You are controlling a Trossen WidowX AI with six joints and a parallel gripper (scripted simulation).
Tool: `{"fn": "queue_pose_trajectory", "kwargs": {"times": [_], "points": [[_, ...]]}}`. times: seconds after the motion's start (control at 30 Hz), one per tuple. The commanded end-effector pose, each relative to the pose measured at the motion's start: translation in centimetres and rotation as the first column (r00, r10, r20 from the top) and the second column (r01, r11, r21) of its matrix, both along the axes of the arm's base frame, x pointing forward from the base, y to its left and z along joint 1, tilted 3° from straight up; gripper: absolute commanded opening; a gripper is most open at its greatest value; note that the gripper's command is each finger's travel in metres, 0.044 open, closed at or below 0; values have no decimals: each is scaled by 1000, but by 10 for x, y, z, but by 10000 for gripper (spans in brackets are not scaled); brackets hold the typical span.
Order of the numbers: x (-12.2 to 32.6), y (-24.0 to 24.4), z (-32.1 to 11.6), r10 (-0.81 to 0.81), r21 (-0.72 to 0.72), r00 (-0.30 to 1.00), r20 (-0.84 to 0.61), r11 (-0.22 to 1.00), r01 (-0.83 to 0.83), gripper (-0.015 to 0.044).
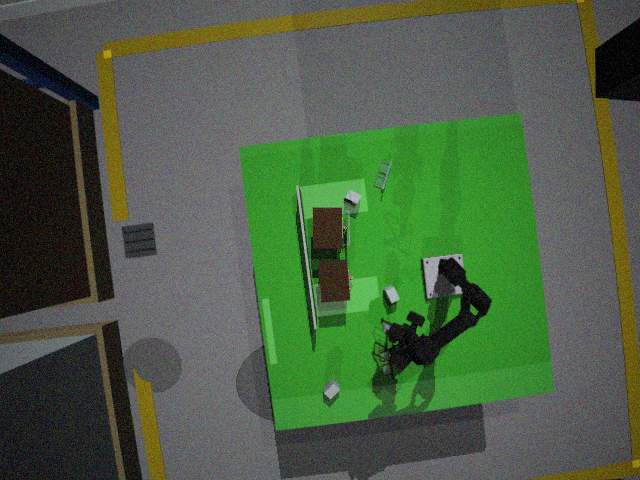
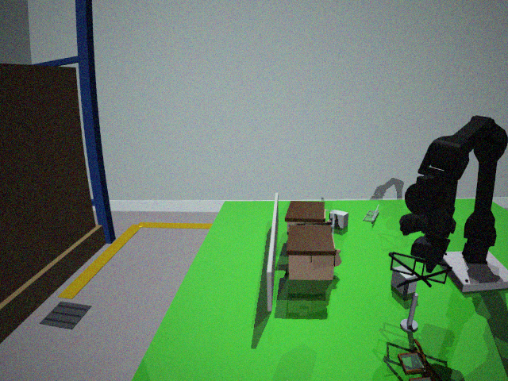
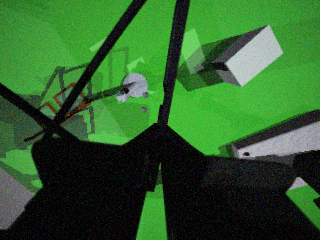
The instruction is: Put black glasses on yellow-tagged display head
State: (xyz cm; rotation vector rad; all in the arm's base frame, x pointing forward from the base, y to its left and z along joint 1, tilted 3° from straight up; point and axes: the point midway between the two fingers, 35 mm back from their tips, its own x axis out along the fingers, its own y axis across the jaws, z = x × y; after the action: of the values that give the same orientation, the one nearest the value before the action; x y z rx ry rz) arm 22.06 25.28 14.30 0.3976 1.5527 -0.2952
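The black glasses [image 2: 422,275] [image 3: 175,50] hang from my gripper [image 2: 429,267] [image 3: 159,128], which is shut on them, above the green table. In the wrist view their thin black bars spread up and left from the fingertips. Two display heads with brown hair stand side by side in front of a white panel: the nearer head [image 1: 334,280] [image 2: 310,240] and the farther head [image 1: 327,227] [image 2: 305,209]. The gripper is to the right of the nearer head, on its near side and clear of it. No yellow tag can be made out on either head.
A white block [image 1: 391,295] [image 3: 257,55] and a small post with a round base [image 2: 409,325] [image 3: 135,86] stand near the gripper. Orange-brown glasses [image 2: 411,363] lie below. Pale glasses [image 1: 381,177] [image 2: 371,215] lie farther back. The white panel [image 1: 306,258] [image 2: 272,246] stands behind the heads.
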Motion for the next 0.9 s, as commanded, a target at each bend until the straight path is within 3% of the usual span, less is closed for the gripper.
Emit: {"fn": "queue_pose_trajectory", "kwargs": {"times": [0.0, 0.33, 0.87], "points": [[-14, 19, -1, -4, 0, 1000, -12, 1000, 4, 0], [-14, 21, -6, -4, 0, 1000, -12, 1000, 4, 0], [-15, 24, -61, -4, 0, 1000, -12, 1000, 4, 0]]}}
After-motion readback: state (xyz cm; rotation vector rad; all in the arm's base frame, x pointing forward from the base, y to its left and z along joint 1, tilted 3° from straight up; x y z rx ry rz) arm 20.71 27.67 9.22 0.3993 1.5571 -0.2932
